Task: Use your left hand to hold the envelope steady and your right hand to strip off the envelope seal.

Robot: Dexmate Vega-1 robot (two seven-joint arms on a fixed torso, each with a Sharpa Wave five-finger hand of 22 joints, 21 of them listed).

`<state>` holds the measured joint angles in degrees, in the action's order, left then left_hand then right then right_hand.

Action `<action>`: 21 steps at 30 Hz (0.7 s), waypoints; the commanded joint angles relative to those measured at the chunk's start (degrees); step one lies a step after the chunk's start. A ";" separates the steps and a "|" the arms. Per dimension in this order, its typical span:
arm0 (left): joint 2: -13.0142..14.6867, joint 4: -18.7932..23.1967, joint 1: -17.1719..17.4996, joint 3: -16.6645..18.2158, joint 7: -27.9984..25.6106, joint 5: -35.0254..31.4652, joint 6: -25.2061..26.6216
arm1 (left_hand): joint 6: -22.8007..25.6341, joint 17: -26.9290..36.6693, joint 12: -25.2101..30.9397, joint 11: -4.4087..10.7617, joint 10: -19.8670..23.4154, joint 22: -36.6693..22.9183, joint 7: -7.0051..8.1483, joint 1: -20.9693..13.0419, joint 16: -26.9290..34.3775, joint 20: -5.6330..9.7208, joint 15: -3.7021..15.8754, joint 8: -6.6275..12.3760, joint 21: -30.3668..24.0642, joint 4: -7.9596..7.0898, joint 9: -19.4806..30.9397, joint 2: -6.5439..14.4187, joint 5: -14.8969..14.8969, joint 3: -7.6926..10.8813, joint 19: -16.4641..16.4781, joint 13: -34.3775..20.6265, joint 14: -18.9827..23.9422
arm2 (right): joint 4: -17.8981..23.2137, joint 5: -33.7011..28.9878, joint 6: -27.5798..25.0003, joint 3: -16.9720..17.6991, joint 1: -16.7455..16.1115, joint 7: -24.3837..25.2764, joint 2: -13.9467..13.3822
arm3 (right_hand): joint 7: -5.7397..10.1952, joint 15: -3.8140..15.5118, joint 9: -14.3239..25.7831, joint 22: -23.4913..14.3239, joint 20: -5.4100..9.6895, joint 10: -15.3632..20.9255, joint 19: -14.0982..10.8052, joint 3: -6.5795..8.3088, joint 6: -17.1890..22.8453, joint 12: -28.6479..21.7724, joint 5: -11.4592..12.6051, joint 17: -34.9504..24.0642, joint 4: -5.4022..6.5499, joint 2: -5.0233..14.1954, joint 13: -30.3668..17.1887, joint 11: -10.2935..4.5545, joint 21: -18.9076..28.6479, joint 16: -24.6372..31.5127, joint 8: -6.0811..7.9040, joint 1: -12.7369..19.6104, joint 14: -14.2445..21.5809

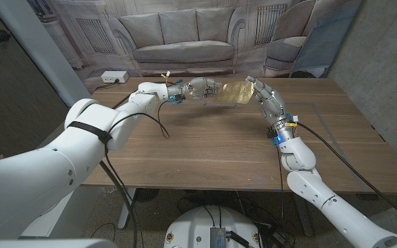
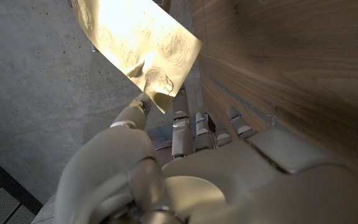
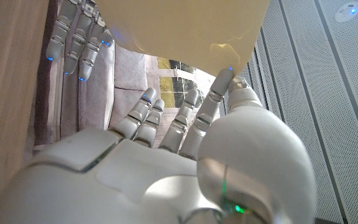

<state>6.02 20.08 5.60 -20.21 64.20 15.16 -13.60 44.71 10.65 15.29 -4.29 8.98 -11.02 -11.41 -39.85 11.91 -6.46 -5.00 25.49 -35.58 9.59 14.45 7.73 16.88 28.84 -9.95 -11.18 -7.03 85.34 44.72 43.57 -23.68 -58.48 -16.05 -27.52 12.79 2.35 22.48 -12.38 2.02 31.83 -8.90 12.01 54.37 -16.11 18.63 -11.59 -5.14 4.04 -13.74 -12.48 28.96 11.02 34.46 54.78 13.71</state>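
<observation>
The left hand [image 1: 200, 88] pinches one end of the gold envelope [image 1: 233, 92], the right hand [image 1: 262, 94] grips the other; the seal seems not stripped yet.

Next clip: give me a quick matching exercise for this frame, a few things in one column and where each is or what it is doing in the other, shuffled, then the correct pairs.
Things
1. envelope
2. left robot hand
3. right robot hand
4. white power strip

Places or states
A. lies at the table's far left corner
B. grips the envelope's end on the robot's left side
C. held up above the table between both hands
D. pinches the envelope's end on the robot's right side

Pairs: 1-C, 2-B, 3-D, 4-A
</observation>
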 commanded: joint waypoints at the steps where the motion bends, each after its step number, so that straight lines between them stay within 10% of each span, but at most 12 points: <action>1: 0.11 -0.05 -0.07 -0.26 -0.65 0.11 -1.07 | 1.82 -0.01 -0.12 0.84 0.60 0.00 -0.20 -2.76 0.14 -0.12 0.54 0.92 -0.18 0.75 0.58 0.06 2.12 2.05 -3.37 0.05 0.69 | -0.66 0.56 -0.90 0.37 0.14 1.49 1.20 | -0.02 8.26 0.37 -0.23 3.88 -0.41 0.46 -0.30 0.71 0.01 -0.05 -0.10 -0.10 0.58 -0.17 -0.09 0.19 0.30 0.20 0.04 -0.45; 12: 0.46 0.05 -0.10 -0.44 -2.07 0.04 -4.60 | 10.82 -0.49 -0.08 5.02 6.41 -0.07 4.28 -13.05 0.33 0.99 2.57 6.70 -1.30 1.04 4.89 -3.11 5.43 5.79 1.67 0.02 4.95 | -1.60 1.13 -1.53 0.86 0.52 1.79 2.24 | -0.02 8.20 0.66 -0.18 3.58 -0.59 0.64 -0.65 1.17 0.03 -0.12 -0.07 -0.16 0.63 -0.25 -0.09 0.19 0.37 0.27 0.19 -0.56; 21: -0.29 0.07 1.40 3.45 -1.69 2.31 -6.73 | 10.66 -0.14 -0.23 6.75 8.64 -0.23 4.33 -15.70 0.96 1.45 4.07 8.48 -2.01 0.07 7.73 -2.29 4.70 5.35 3.31 -0.14 6.72 | -1.29 1.88 -3.72 1.14 0.39 2.14 2.24 | -0.03 7.82 0.63 -0.14 3.03 -0.64 0.39 -0.90 1.34 0.00 -0.17 -0.05 -0.20 0.77 -0.32 -0.09 0.35 0.58 0.08 0.33 -0.26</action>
<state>6.34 20.07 5.58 -19.99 62.37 15.44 -17.66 55.58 10.21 15.29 2.32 17.04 -11.08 -7.18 -54.83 12.42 -4.81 -0.94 33.52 -37.26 10.15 21.57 5.09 21.77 34.15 -7.06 -11.08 -0.69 83.89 46.12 42.02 -22.89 -58.03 -14.57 -25.50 12.79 2.04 23.04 -12.38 2.37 31.33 -8.43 11.30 55.39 -16.11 18.63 -11.45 -5.38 4.04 -13.78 -12.59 28.96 11.25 34.44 54.79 13.41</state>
